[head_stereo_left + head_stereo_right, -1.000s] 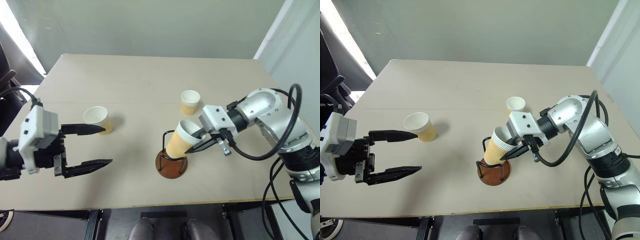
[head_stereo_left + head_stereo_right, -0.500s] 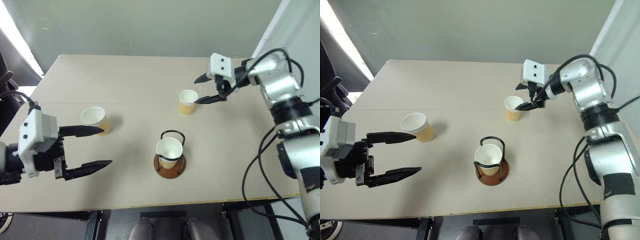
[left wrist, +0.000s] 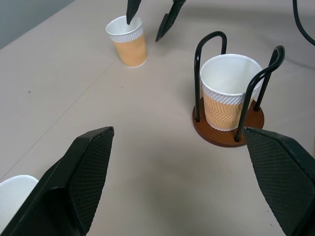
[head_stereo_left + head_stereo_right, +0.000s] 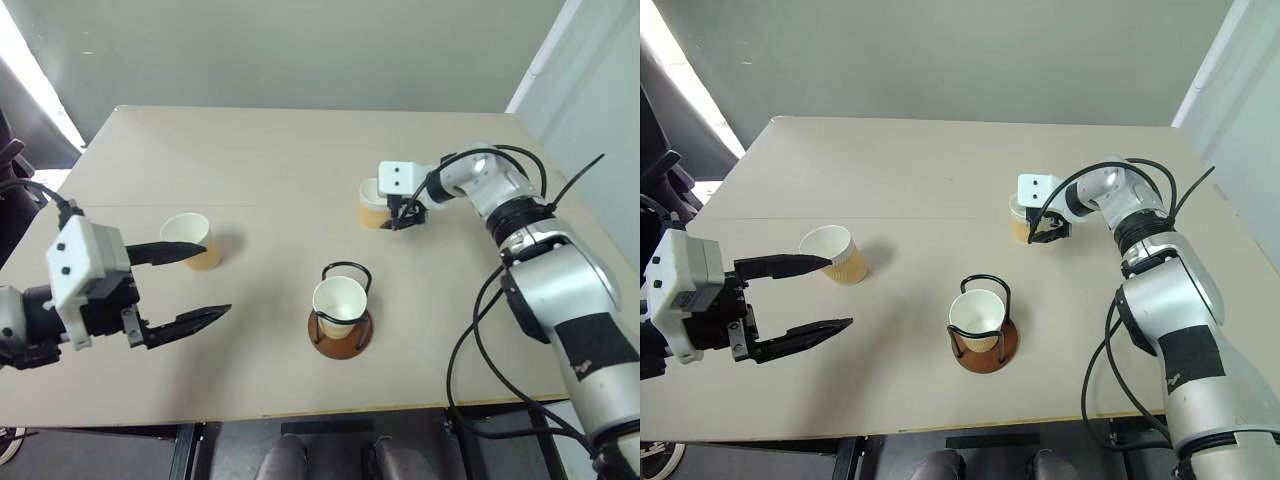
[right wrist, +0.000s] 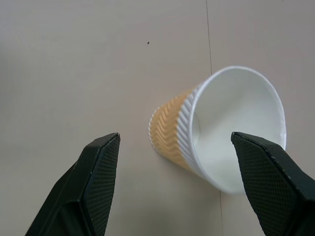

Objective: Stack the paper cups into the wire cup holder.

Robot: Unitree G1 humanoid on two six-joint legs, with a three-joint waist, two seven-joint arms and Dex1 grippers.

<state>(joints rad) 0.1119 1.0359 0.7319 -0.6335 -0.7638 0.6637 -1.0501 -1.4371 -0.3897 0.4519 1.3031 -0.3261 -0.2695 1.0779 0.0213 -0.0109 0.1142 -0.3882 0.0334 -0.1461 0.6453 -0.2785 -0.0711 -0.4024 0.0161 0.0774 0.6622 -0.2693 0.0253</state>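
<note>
While all three paper cups (image 4: pixel 339 299) stand upright, mouths up, left claw (image 4: pixel 185 286) spread empty, right claw (image 4: pixel 400 214) released beside far cup (image 4: pixel 371 204).

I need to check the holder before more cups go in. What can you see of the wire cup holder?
The wire cup holder has a round reddish-brown disc base that looks like wood, with thin black bent-wire uprights rising from it in rounded loops, slightly taller than a cup. It stands upright on the tan table, near the front edge. One paper cup sits upright inside it, between the loops, mouth up. Neither gripper touches it.
</note>
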